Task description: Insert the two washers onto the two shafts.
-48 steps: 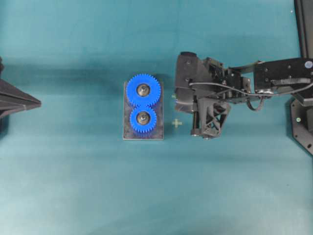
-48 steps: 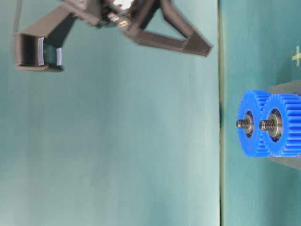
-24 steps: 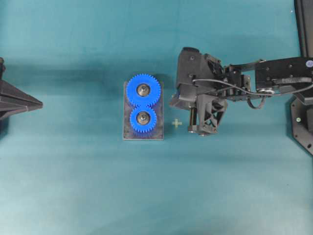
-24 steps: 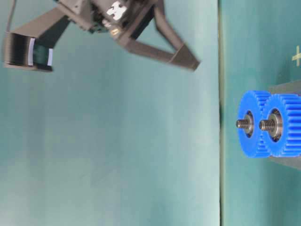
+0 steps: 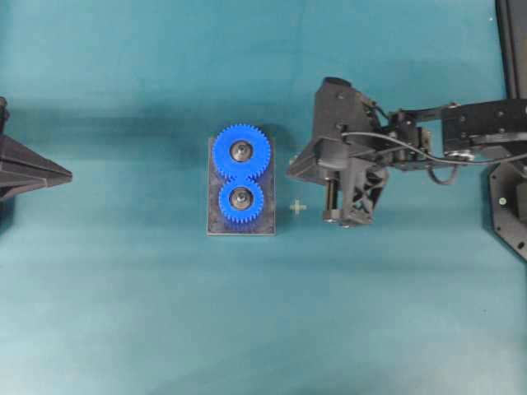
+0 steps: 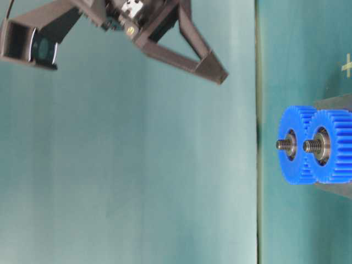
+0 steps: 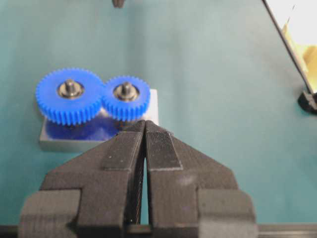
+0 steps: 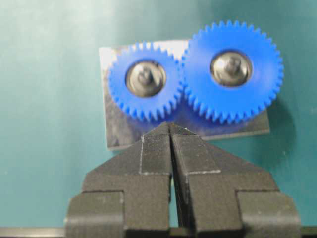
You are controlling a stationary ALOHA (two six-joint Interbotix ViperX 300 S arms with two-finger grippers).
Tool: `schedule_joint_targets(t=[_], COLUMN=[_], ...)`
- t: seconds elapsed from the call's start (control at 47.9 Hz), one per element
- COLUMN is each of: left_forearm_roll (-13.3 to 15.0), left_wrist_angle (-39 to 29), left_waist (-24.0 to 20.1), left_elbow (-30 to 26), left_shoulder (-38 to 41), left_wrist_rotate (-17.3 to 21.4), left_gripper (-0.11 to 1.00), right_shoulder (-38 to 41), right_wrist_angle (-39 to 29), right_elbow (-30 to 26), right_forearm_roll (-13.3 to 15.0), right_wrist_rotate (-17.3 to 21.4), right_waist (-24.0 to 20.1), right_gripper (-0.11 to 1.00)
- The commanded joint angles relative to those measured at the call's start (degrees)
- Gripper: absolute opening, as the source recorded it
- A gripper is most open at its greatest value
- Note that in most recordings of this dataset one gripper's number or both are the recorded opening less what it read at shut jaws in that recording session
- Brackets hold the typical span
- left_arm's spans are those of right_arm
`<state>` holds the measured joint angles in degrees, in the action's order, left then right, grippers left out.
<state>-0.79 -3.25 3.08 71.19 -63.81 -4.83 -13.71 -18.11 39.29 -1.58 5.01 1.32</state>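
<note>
Two meshed blue gears, a large one [image 5: 241, 151] and a small one [image 5: 240, 200], sit on a grey plate [image 5: 266, 220]. A threaded shaft [image 6: 283, 144] pokes through each, ringed by grey metal [image 8: 145, 78]. I cannot pick out a separate washer anywhere. My right gripper [image 5: 339, 220] hangs high above the table to the right of the plate. It is shut, tips touching [image 8: 170, 124], and nothing shows between them. My left gripper [image 5: 66, 174] stays at the far left, shut and empty [image 7: 145, 122].
A small pale cross mark [image 5: 298, 207] lies on the teal table between the plate and the right gripper. The right arm's black base frame [image 5: 510, 206] stands at the right edge. The table's edge and pale clutter [image 7: 302, 44] show at the far right.
The right gripper has tilted and risen higher above the table. It stays shut. The left gripper and the gears have not moved.
</note>
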Motion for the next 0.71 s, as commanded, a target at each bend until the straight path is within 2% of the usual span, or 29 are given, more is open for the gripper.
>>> schedule_joint_targets(t=[0.0, 0.334, 0.689], left_forearm_roll=[-0.1, -0.1, -0.2], left_wrist_angle=[0.4, 0.5, 1.6], left_waist=[-0.1, -1.0, -1.1], left_elbow=[-0.6, -0.2, 1.1], left_shoulder=[0.8, 0.8, 0.6], left_wrist_rotate=[0.0, -0.1, -0.2], left_gripper=[0.01, 0.01, 0.01], right_shoulder=[-2.2, -2.6, -2.5], right_wrist_angle=[0.8, 7.4, 8.3], right_elbow=[0.4, 3.1, 3.8], right_forearm_roll=[0.1, 0.0, 0.0], right_wrist_rotate=[0.4, 0.4, 0.4], right_waist=[0.2, 0.4, 0.4], right_gripper=[0.06, 0.06, 0.06])
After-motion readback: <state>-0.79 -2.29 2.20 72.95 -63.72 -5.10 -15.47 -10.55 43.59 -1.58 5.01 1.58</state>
